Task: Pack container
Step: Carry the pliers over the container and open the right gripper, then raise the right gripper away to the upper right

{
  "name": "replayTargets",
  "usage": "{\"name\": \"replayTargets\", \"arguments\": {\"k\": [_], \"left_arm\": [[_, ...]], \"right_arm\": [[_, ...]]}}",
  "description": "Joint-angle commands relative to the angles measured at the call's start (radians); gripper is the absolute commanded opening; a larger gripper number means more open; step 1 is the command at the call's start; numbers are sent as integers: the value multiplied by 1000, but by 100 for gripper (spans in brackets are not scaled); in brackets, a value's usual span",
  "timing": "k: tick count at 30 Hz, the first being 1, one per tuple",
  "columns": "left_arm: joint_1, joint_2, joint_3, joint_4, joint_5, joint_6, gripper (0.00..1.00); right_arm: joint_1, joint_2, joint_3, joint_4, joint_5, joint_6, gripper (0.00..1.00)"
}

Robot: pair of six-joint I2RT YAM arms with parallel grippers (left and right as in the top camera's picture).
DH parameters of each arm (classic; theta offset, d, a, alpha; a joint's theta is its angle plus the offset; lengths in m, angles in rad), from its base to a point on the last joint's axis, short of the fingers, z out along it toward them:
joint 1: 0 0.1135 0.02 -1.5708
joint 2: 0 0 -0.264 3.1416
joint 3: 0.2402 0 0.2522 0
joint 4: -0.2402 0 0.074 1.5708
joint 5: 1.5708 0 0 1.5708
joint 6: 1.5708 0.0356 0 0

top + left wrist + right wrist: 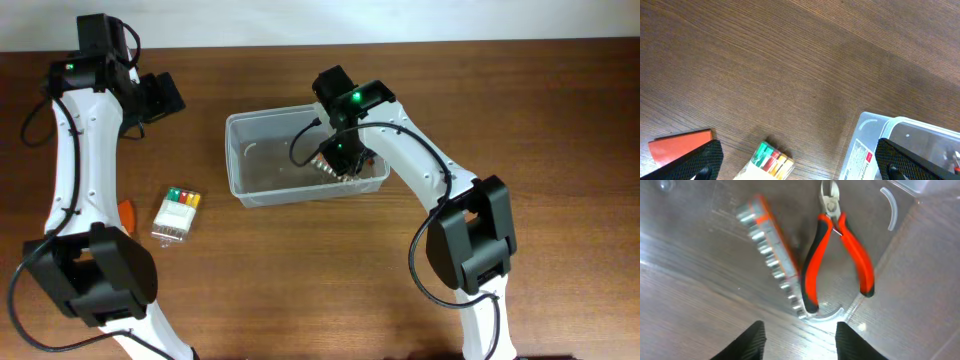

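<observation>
Overhead, the right gripper (342,160) hides most of what lies in the container (262,157), which sits mid-table. Only the right wrist view shows the contents: orange-handled pliers (858,265) beside a blurred orange rail of silver bits (775,262), with the gripper's fingers spread apart above them. Left of the container, the left gripper (800,162) hangs with its fingers wide and empty. An orange flat piece (680,146) is cut off there, near a pack of coloured sticks (771,161).
</observation>
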Motion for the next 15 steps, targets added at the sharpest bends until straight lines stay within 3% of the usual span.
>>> {"name": "replayTargets", "arguments": {"k": [1, 4, 9, 15], "left_arm": [[3, -14, 14, -1, -4, 5, 99], [3, -14, 14, -1, -4, 5, 99], [3, -14, 14, -1, -4, 5, 99], [3, -14, 14, -1, -4, 5, 99]], "right_arm": [[5, 6, 31, -2, 2, -6, 48], [5, 6, 114, -39, 2, -6, 51], [-26, 6, 424, -201, 86, 40, 52], [-196, 6, 722, -409, 129, 121, 56]]}}
